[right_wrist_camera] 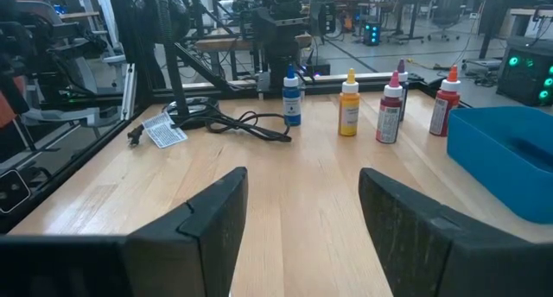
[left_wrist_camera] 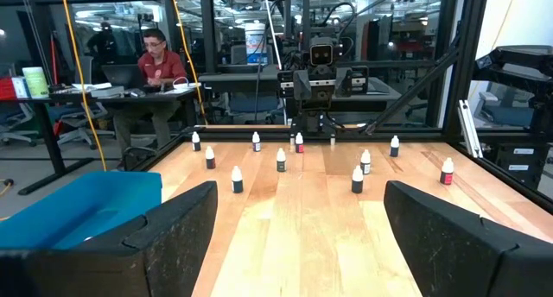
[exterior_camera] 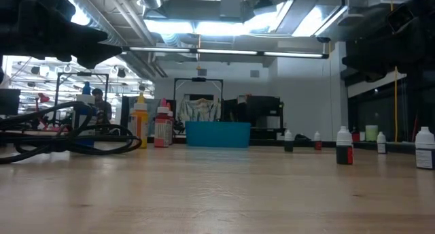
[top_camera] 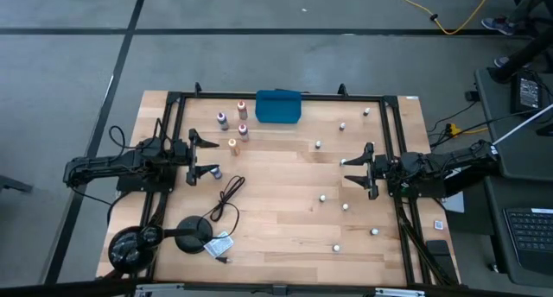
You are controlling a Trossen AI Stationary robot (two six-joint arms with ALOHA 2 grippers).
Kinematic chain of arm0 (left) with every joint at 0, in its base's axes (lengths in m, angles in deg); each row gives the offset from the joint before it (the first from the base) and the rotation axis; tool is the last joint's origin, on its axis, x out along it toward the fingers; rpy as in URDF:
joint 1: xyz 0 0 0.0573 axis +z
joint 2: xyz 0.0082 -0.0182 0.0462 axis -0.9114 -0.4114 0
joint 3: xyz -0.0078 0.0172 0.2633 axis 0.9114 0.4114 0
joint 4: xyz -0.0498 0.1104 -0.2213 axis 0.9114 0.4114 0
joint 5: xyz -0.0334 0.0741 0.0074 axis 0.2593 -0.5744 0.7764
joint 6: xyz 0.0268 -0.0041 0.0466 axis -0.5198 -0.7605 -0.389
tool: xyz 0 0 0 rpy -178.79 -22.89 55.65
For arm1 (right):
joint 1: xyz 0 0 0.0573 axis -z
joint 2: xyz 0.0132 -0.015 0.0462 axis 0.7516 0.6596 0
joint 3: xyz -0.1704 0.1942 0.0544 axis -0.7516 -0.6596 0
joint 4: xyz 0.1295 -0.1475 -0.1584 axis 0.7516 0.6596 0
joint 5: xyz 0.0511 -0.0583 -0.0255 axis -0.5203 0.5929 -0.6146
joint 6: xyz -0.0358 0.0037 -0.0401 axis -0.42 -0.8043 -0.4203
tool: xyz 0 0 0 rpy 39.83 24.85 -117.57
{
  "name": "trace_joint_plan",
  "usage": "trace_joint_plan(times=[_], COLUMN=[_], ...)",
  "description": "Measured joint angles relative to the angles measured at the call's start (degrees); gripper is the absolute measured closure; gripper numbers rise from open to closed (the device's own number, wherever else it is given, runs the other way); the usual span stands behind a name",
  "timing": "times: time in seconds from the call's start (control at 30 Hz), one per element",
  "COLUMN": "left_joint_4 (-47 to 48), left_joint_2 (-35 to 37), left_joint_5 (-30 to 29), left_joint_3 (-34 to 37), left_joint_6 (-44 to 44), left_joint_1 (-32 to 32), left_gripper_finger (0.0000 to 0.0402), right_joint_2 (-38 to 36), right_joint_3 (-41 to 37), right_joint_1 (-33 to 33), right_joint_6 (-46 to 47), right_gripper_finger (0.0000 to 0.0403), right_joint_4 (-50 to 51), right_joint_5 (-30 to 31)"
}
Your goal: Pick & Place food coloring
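Both dark two-finger grippers hover over the pale wooden plank table (top_camera: 276, 219) with their jaws spread and nothing between them: the left gripper (top_camera: 210, 156) at the table's left edge, pointing inward, and the right gripper (top_camera: 353, 171) at the right edge, facing it across the boards. Ahead of the left gripper and off toward the far side of the table lies the teal rectangular tray (top_camera: 278, 106), which also shows as a blue box at the side of the right wrist view (right_wrist_camera: 505, 159). On the near side of the left gripper a black cable (top_camera: 226, 199) loops across the wood to a round black base (top_camera: 193, 231), with a small white printed label beside it. The larger food coloring bottles with coloured bodies and pale caps stand upright in a loose cluster between the left gripper and the tray: a purple one (top_camera: 222, 119), a red one (top_camera: 242, 110), another red one (top_camera: 243, 130) and an orange one (top_camera: 232, 145), with a blue one (top_camera: 216, 172) just beside the left gripper's fingers. The tiny whitish food coloring bottles (top_camera: 318, 145) are scattered upright around the right gripper, some toward the tray, such as one (top_camera: 342, 125), and others toward the near edge, such as one (top_camera: 335, 246). Beyond the table in the left wrist view, a person (left_wrist_camera: 160, 66) sits at a desk.
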Motion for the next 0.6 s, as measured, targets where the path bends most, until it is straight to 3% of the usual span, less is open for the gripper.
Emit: trace_joint_plan(times=[0.37, 0.6], left_joint_4=[0.0, 0.0], left_joint_2=[-0.02, -0.02], left_joint_5=[0.02, 0.02], left_joint_3=[-0.01, -0.01], left_joint_6=[0.0, 0.01], left_joint_1=[-0.01, 0.0], left_gripper_finger=[0.0074, 0.0074], right_joint_2=[-0.02, 0.01], right_joint_3=[0.02, 3.56], right_joint_1=[-0.01, -0.02], right_joint_6=[9.88, 8.78], right_gripper_finger=[0.0179, 0.0179], right_joint_4=[-4.42, -5.42], right_joint_5=[-1.64, -2.07])
